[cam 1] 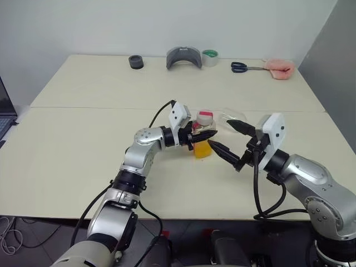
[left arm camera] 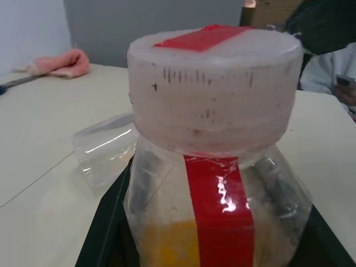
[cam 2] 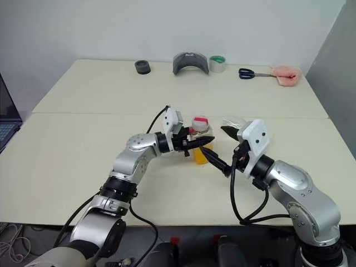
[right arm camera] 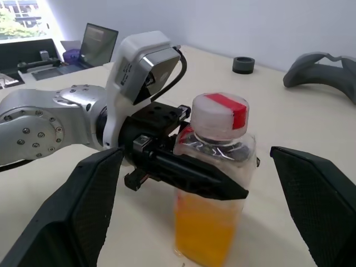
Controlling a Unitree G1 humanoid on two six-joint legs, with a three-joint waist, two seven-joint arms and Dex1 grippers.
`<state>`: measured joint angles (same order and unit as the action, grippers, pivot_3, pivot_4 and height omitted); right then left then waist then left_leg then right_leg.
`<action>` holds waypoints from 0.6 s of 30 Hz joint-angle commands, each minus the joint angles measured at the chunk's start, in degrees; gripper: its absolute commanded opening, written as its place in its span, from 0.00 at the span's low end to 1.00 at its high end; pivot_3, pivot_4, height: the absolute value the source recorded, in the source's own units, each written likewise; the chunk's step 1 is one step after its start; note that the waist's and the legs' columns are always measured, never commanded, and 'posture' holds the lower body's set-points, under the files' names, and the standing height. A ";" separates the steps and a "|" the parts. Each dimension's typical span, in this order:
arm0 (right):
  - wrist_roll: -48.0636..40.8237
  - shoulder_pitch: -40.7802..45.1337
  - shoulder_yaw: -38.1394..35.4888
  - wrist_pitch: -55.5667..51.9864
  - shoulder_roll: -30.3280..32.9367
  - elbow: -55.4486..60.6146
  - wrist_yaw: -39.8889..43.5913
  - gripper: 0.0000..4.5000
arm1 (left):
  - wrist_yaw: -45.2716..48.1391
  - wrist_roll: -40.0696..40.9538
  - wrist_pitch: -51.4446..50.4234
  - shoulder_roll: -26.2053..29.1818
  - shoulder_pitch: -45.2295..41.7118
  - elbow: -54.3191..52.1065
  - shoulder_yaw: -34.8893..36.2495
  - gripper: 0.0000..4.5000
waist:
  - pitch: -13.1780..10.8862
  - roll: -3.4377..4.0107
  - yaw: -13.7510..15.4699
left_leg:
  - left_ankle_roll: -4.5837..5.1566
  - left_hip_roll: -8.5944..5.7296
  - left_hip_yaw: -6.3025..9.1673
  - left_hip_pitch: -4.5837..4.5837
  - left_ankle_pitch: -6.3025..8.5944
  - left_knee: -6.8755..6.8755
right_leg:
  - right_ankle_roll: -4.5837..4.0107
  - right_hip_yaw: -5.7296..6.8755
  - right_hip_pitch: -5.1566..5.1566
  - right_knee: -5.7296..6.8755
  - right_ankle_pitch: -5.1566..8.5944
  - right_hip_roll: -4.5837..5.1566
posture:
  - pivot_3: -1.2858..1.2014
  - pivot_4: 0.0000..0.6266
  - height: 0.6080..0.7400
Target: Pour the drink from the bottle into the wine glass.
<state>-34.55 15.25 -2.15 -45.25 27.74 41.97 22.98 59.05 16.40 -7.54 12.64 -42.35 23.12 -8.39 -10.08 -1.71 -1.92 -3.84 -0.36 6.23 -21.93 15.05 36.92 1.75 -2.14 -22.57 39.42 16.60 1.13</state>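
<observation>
Left gripper (cam 1: 204,136) clamping the bottle (cam 1: 203,142) just under its cap, upright near table (cam 1: 83,139) centre, drink (right arm camera: 204,228) filling the lower part. Right gripper (cam 1: 230,140) hanging wide open beside it, holding nothing. Wine glass (cam 1: 232,117) lying just behind.

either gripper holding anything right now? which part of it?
The left gripper is shut on the bottle, clamped across its upper body just below the cap. The right gripper is open and holds nothing.
</observation>
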 commanded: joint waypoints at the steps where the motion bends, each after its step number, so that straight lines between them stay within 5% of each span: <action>1: 0.27 2.27 -0.31 0.27 -0.05 1.44 -1.45 1.00 | 2.48 0.25 2.68 -1.13 -2.58 0.06 -0.30 0.40 | 0.00 0.00 0.07 | 0.00 -0.01 0.00 -0.01 0.00 0.00 | 0.00 0.00 0.00 0.00 0.00 0.00 | 0.52 0.24 1.00; 18: 6.37 12.52 4.89 1.15 -3.61 -6.50 -3.12 1.00 | 4.32 -1.71 7.33 -1.97 -2.55 1.00 -0.47 0.40 | 0.00 0.01 0.00 | 0.01 -0.01 0.01 -0.02 0.00 0.00 | 0.00 0.00 -0.02 0.00 0.00 0.01 | 0.52 0.24 1.00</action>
<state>-28.28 26.47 3.20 -44.42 24.16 34.47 19.91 63.20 14.43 -1.53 10.94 -43.73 25.88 -9.10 -10.08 -1.70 -1.91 -3.83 -0.37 6.24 -21.95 15.05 36.92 1.75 -2.13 -22.59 39.42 16.60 1.14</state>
